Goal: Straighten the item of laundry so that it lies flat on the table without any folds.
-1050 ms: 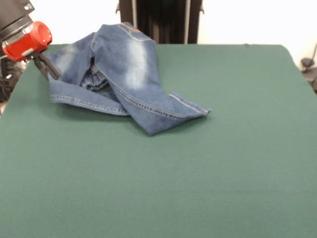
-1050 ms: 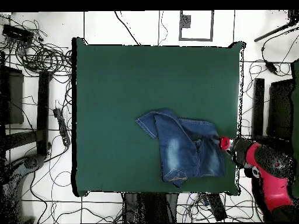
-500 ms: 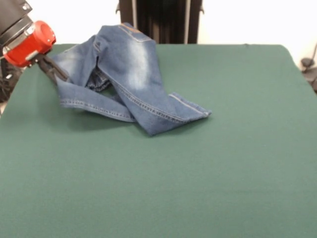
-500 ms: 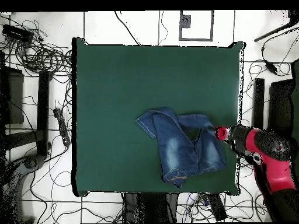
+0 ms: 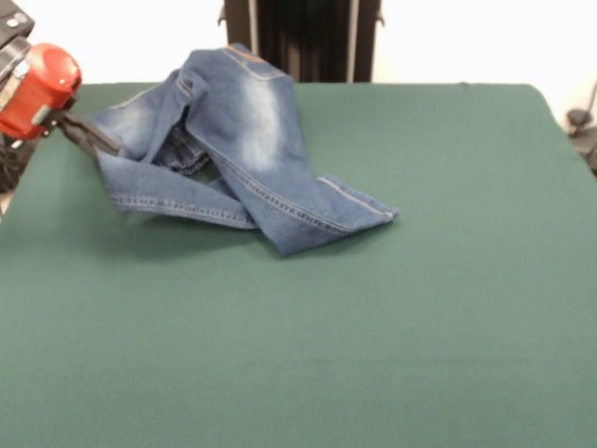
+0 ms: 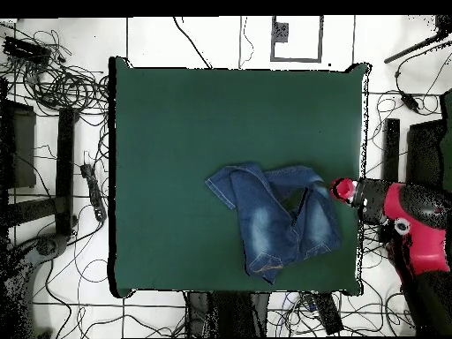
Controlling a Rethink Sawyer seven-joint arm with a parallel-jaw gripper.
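1. Jeans point(image 5: 244, 140) sitting crumpled toward one corner area of the green bench point(image 5: 373, 327), close to the far edge in the front view, nowhere near flat.
2. One leg folded across on top, running diagonally with a pale faded patch showing, cuff end pointing out toward the middle of the bench.
3. Second leg tucked under it, seam with pale stitching facing the camera in the front view, slightly raised off the cloth on the tool's side, shadow under it.
4. Waistband bit bunched up in the gap between the two legs, dark and gathered, hard to make out more.
5. Tool point(image 5: 89, 135) right at the jeans' outer edge, dark fingers touching the denim there. Looks clamped on that edge of the jeans, with the fabric pulled up toward it.
6. Red wrist point(image 5: 33, 79) of the arm just behind the tool, hanging over the bench's side edge.
7. Overhead: jeans point(image 6: 275, 221) in the half of the bench point(image 6: 177, 132) nearer the robot base, off to the arm's side, tool point(image 6: 334, 189) at the bench edge touching the fabric, red and black arm point(image 6: 410, 229) stretched out beyond the bench.
8. Loads of cables point(image 6: 62, 84) on the tiled floor point(image 6: 212, 35) all round the bench.
9. Rest of the bench just plain green cloth.
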